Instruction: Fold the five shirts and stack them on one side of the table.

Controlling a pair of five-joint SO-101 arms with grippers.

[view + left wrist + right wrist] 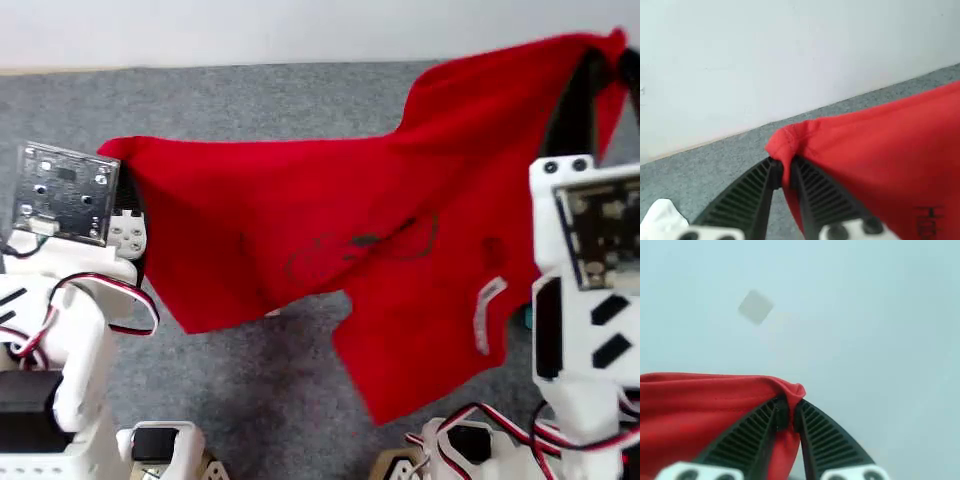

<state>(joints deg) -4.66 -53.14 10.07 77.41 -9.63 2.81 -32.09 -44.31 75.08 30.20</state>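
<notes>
The right end effector [788, 407] is closed on a bunched corner of the red shirt [695, 410]. Its two black ribbed fingers [755, 435] converge at the tips, with the fabric pinched between them and a small puckered fold standing just beyond the tips. From the grip point the red shirt extends to one side of the fingers as a taut sheet with a stitched hem line along its edge. More red fabric hangs between the fingers and behind them. White housings [685, 472] sit at the finger bases. A pale wall [865, 315] lies behind, carrying a small grey square patch [756, 306].
</notes>
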